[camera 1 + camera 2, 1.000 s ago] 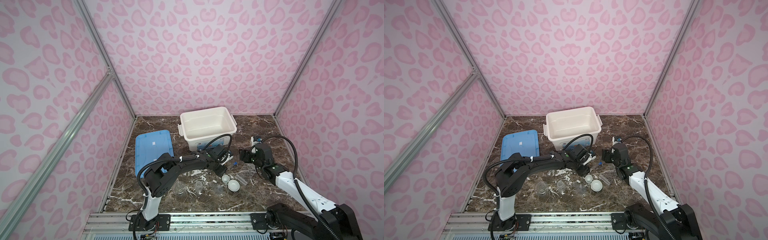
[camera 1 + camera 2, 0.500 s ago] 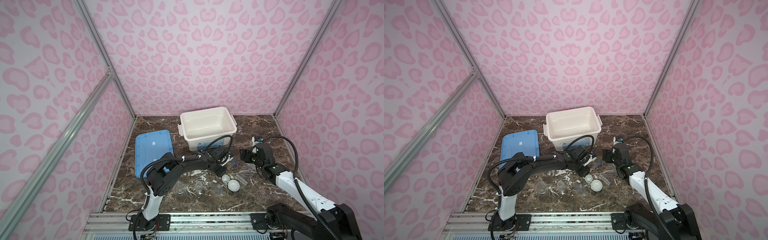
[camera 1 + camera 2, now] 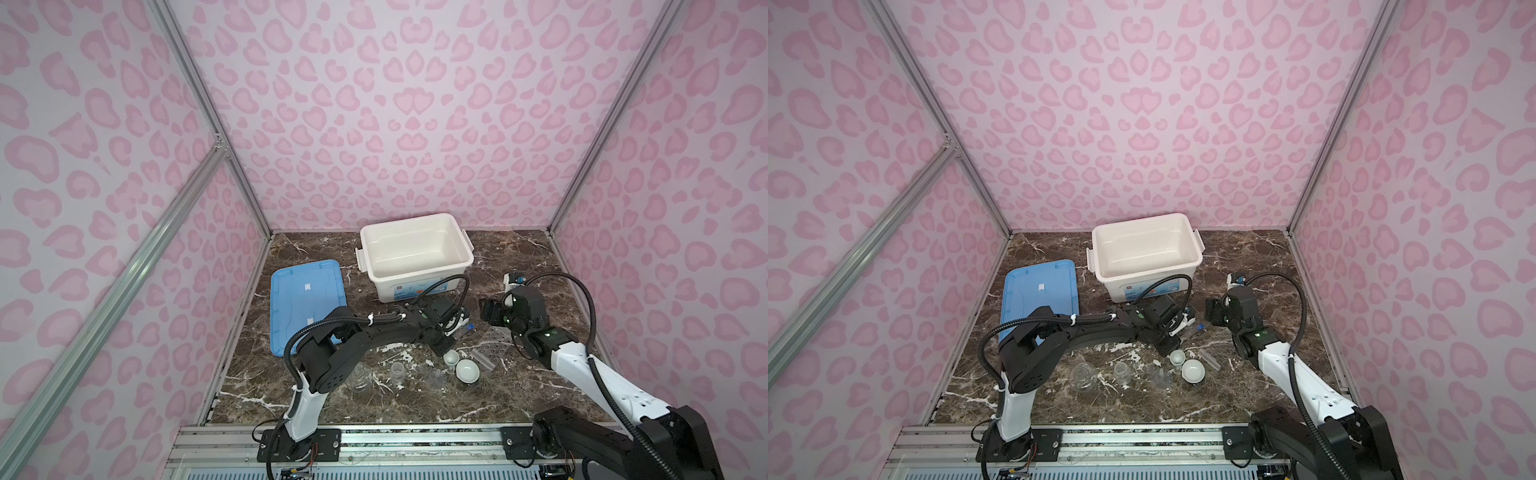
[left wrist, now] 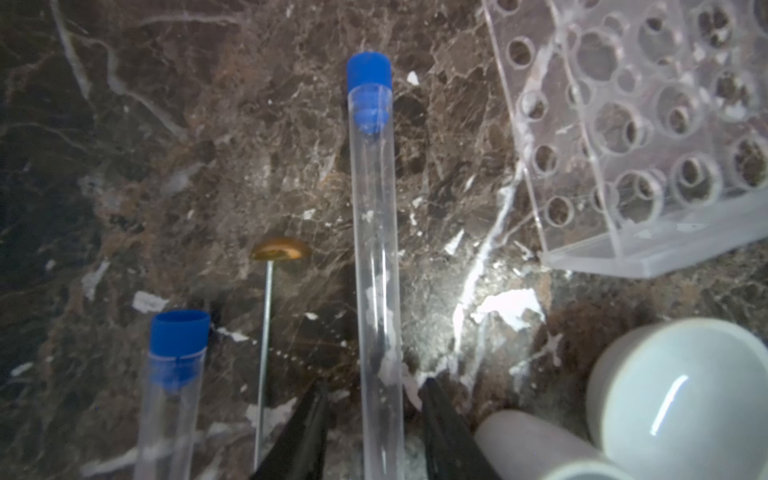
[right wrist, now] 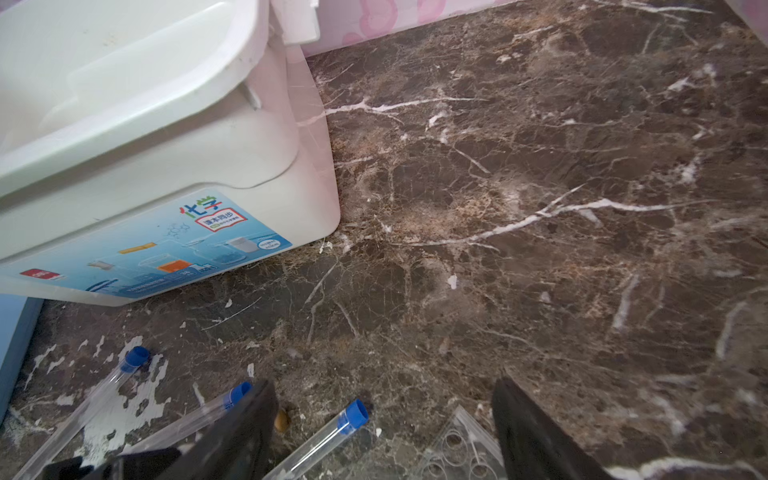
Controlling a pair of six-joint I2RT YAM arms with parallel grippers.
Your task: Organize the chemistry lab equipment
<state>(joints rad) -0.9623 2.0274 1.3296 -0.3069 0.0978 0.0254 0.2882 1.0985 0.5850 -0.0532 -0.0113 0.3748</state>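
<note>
- Chemistry lab equipment (image 3: 451, 358): every piece lies loose on the dark brown marble-look table (image 3: 540, 399), outside the box, spread from centre round to approx. 7 o'clock in both top views.
- Clear plastic test tubes w/ blue caps (image 5: 355, 411): 3 counted in right wrist view, lying flat and roughly parallel near table centre, just in front of the box. Walls are see-through, caps pushed into the mouths. The one seen in a top view points its cap to approx. 2–3 o'clock.
- Clear perforated plastic tube rack (image 4: 644, 145): 1, w/ rows of round holes, at 3–4 o'clock of centre. It's beside the nearest tube, not touching.
- Small white glazed ceramic dishes (image 3: 467, 370): 2, one smaller and one larger, just beside each other at approx. 5 o'clock.
- Small clear glass flasks (image 3: 360, 376): 3 faint outlines in a row at 6–7 o'clock, hard to read vs. the marble.
- Thin metal rod w/ small amber round head (image 4: 280, 249): 1, flat btwn two tubes.
- Left gripper (image 4: 374, 384): black fingertips sit either side of the tube nearest the rack, on the body well away from the cap. There's a slim gap each side, so jaws are part-spread, not yet gripping.
- Right gripper (image 5: 382, 384): over the table at 2–3 o'clock, jaws spread wide, holding nothing.
- Large white plastic storage box (image 3: 419, 286): 1, at 12 o'clock, top uncovered.
- Flat blue rectangular plastic lid (image 3: 305, 303): 1, flat on the table at 9–10 o'clock.
</note>
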